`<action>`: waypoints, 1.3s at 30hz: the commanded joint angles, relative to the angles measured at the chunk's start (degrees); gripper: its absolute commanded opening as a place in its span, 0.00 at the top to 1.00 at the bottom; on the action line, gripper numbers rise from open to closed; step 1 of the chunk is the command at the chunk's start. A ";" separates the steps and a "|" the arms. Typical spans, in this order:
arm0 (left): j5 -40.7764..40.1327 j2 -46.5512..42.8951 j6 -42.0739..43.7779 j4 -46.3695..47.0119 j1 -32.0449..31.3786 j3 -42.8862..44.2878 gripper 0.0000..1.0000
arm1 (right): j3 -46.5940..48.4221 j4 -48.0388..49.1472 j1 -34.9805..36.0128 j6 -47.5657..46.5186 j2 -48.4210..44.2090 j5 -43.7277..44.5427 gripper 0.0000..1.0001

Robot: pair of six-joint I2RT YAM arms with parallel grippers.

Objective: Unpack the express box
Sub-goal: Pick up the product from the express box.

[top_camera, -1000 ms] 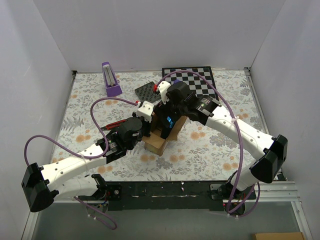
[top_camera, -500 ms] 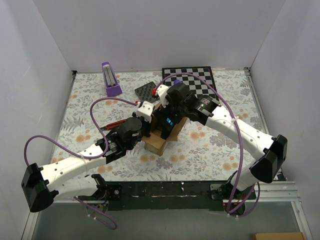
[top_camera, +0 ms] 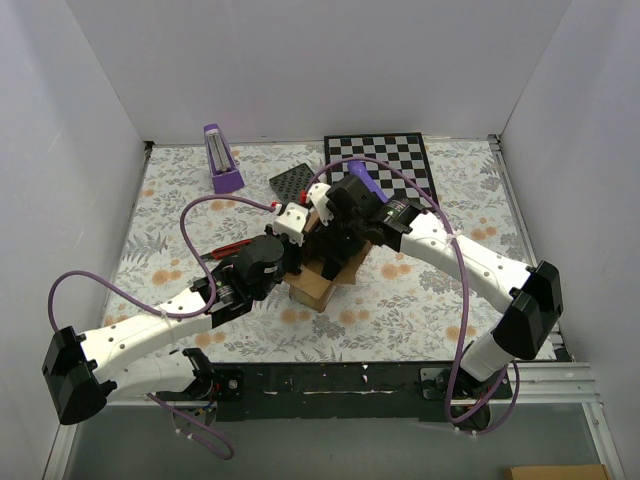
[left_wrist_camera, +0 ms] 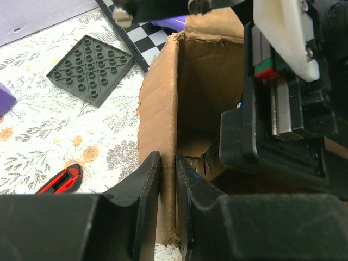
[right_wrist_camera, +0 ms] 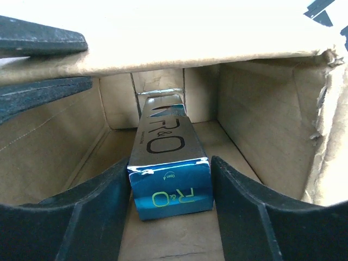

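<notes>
Wall of express box [left_wrist_camera: 157,98] is pinched by left gripper [left_wrist_camera: 167,163]; right gripper [right_wrist_camera: 170,168] clasps blue carton [right_wrist_camera: 171,198] inside.

— Where's the express box [top_camera: 312,288]?
— At the middle of the table [top_camera: 400,310], askew to its edges.
— Sealed?
— No. The top is open, with one brown flap upright, a torn edge, and plain cardboard walls inside.

Both arms reach inward, wrists nearly meeting. The left gripper [left_wrist_camera: 167,168] pinches the express box [left_wrist_camera: 157,109] wall between its jaws; the right gripper [right_wrist_camera: 170,163] clasps a blue packet [right_wrist_camera: 168,141].
</notes>
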 commanded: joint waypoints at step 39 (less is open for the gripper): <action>-4.54 -2.16 0.03 0.28 -0.13 -3.63 1.00 | 15.86 1.21 0.02 5.49 -26.45 24.50 0.92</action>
